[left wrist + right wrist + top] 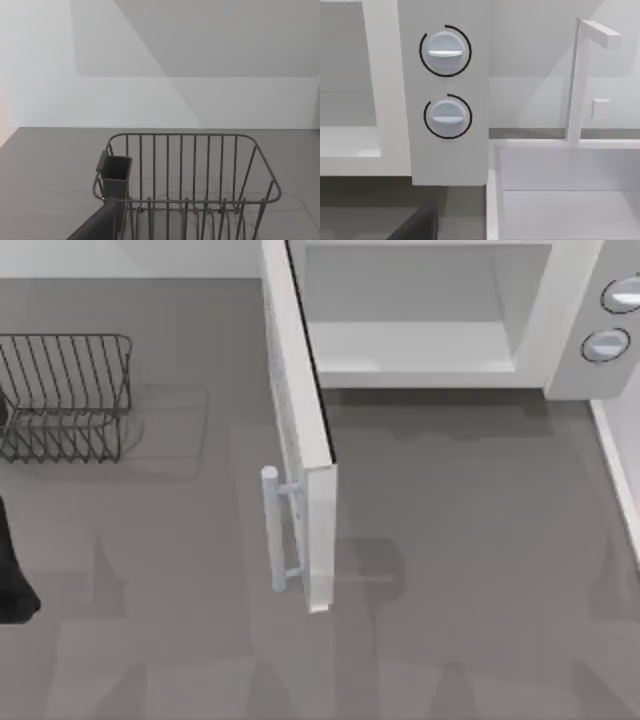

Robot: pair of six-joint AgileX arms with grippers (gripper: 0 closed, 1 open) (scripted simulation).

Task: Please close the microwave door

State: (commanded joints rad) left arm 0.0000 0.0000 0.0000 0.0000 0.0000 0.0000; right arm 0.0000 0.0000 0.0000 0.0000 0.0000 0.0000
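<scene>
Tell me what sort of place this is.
Likely a rendered kitchen counter. A white microwave stands with its microwave door swung wide open, a dark wire rack sits at the table's left, and a white sink with a faucet lies beside the microwave.

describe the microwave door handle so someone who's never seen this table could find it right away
Start at the big white microwave at the table's far side; its door swings out toward the table's middle. At the door's free end, on the face toward the wire rack, is the handle: a pale upright bar on two short stubs, unlike the round knobs.
</scene>
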